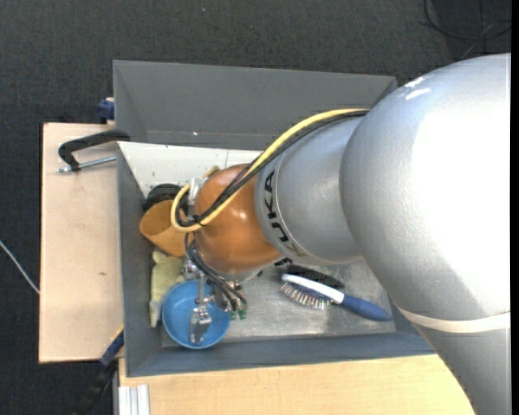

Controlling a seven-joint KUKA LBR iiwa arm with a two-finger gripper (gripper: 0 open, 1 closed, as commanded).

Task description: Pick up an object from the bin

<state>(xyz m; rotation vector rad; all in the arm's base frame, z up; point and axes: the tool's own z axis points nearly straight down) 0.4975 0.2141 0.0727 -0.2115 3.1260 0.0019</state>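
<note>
- In the bin's (243,101) lower-left corner: one blue bowl (174,323), near both walls; gripper (198,314) inside it, whether open I cannot tell
- One blue-handled brush (328,296) rightward; bare floor between

Looking down on a dark, finely speckled floor (243,32), carpet-like in texture, stretching across the top and down the whole left side. Crossed near the left edge by a thin pale cable (18,266) slanting downward, and in the top right corner by looped black cables (434,14). Lit softly and evenly, in one dull tone throughout.
</note>
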